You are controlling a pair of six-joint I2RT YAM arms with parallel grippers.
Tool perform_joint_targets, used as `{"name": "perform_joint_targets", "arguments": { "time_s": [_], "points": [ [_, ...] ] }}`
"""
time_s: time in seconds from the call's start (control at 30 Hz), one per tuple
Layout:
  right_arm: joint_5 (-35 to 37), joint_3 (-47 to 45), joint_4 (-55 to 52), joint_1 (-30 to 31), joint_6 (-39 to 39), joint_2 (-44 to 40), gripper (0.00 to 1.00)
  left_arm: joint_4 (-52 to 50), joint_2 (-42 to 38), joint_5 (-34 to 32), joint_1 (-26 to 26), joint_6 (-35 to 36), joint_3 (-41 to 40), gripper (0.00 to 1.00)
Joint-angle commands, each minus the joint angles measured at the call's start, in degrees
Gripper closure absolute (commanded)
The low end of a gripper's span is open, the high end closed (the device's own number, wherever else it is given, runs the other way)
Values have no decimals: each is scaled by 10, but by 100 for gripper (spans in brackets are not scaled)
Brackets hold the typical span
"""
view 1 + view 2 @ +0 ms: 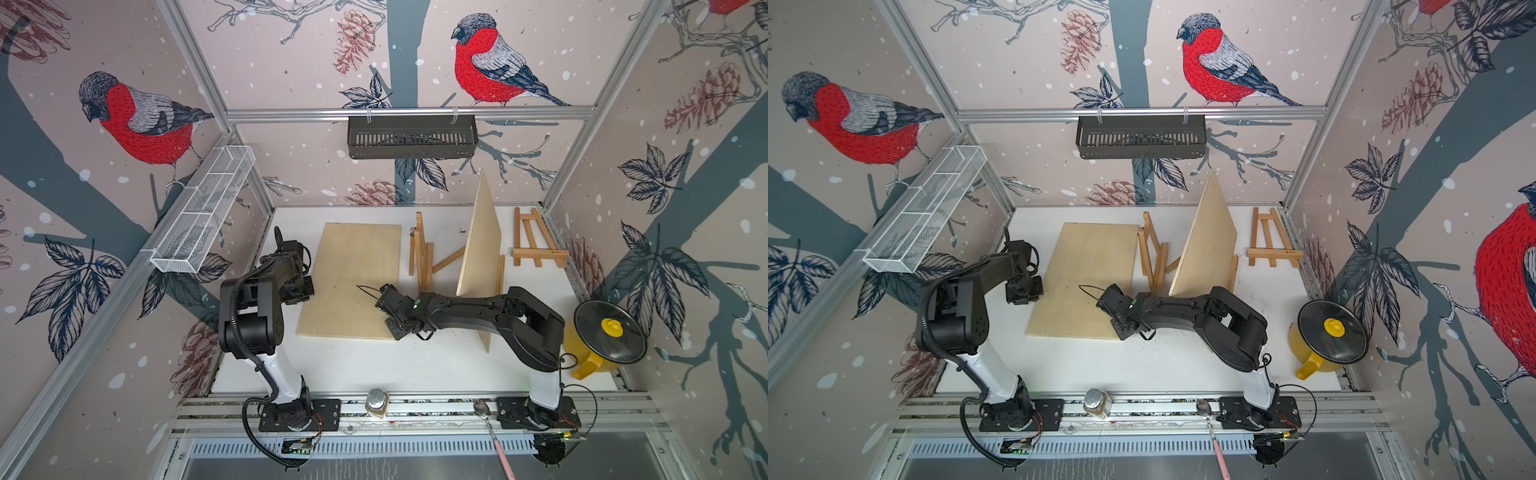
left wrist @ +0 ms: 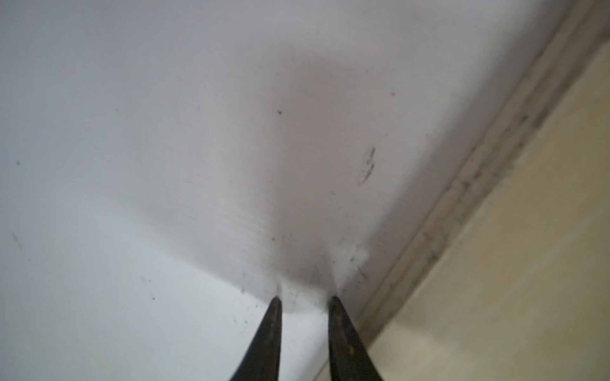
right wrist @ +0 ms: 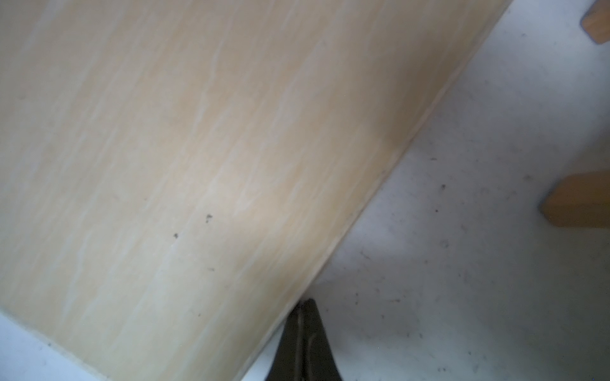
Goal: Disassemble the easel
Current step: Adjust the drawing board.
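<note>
White tabletop (image 1: 374, 365) w/ bird wallpaper (image 1: 291, 75)

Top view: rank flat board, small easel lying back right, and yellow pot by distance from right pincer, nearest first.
1. flat board: centre-left; the shut right pincer is at its edge.
2. small easel: lying flat, back right.
3. yellow pot: lidded, far right edge.

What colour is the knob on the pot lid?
Yellow: the knob on the dark lid shows best in a top view.
</note>
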Motion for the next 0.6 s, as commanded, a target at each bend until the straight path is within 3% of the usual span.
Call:
{"name": "perform_joint_targets", "arguments": {
  "time_s": [0.0,0.07,0.2,0.33,0.57],
  "points": [
    [1,1,0,1,5,5,94,-81,7,69,-5,0,-11,69],
    [3,2,-3,0,5,4,93,-82,1,64,-6,-2,-11,62],
    [19,3,-10,0,8,-9,76,-84,-14,43,-6,-6,-6,46],
    [45,-1,-21,1,10,-36,64,-89,-31,16,-5,-13,5,43],
    [89,4,-53,13,-1,-113,60,-125,-95,-31,-3,-27,45,41]
  ]
}}
